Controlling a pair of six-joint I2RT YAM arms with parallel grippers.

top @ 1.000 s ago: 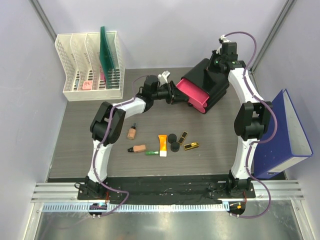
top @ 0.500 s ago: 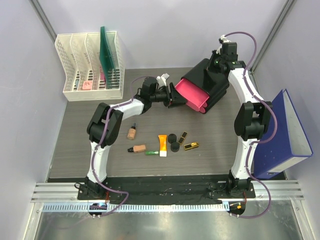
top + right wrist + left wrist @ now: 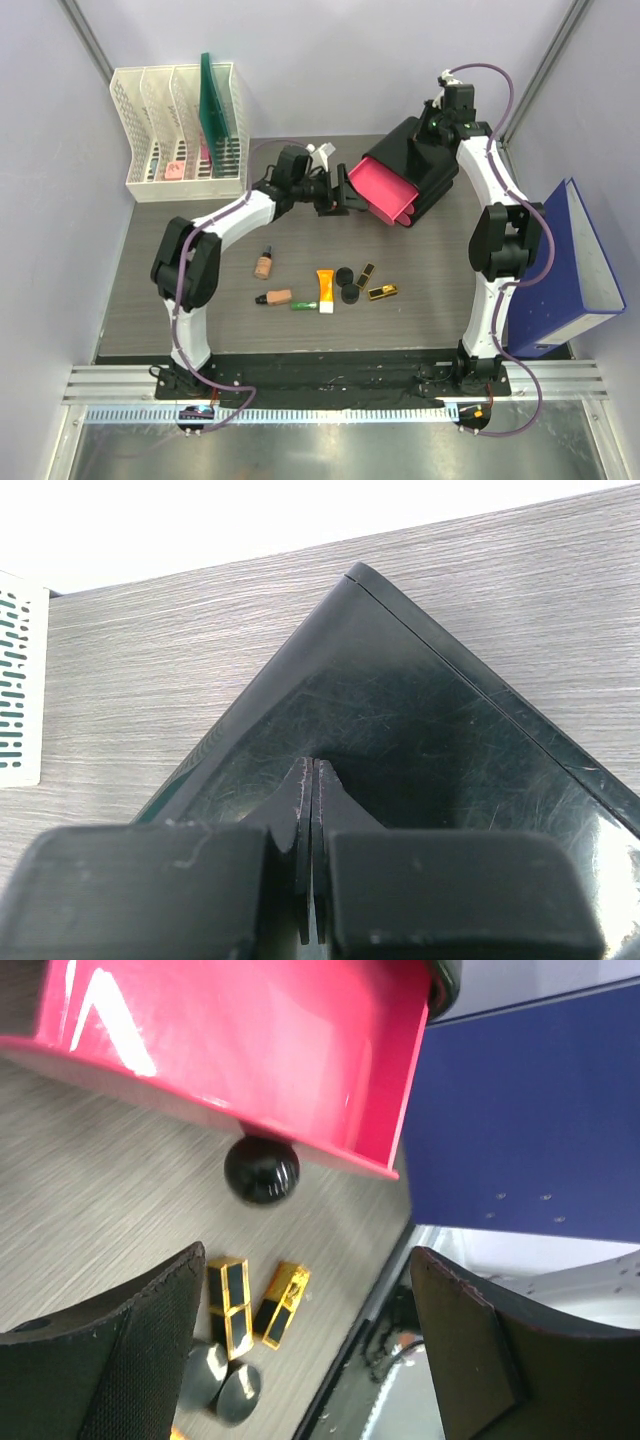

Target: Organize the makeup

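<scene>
The makeup lies loose mid-table: two beige bottles (image 3: 264, 264) (image 3: 275, 297), a green tube (image 3: 303, 305), an orange tube (image 3: 325, 290), two black compacts (image 3: 347, 285) and two gold-black sticks (image 3: 374, 282). My left gripper (image 3: 337, 199) stands open just left of the pulled-out pink drawer (image 3: 385, 190), holding nothing. The left wrist view shows the drawer's black knob (image 3: 261, 1170) ahead of the open fingers, with the sticks (image 3: 232, 1302) and compacts (image 3: 235, 1390) below. My right gripper (image 3: 312, 780) is shut, its tips resting on the top of the black box (image 3: 430, 710).
A white file rack (image 3: 180, 130) with a green folder (image 3: 215, 105) and a small pink block (image 3: 172, 171) stands at the back left. A blue binder (image 3: 570, 265) leans at the right table edge, beside the right arm.
My left gripper opened, let go of the drawer knob and drew back a little to the left. The drawer stays pulled out. The right arm has not moved.
</scene>
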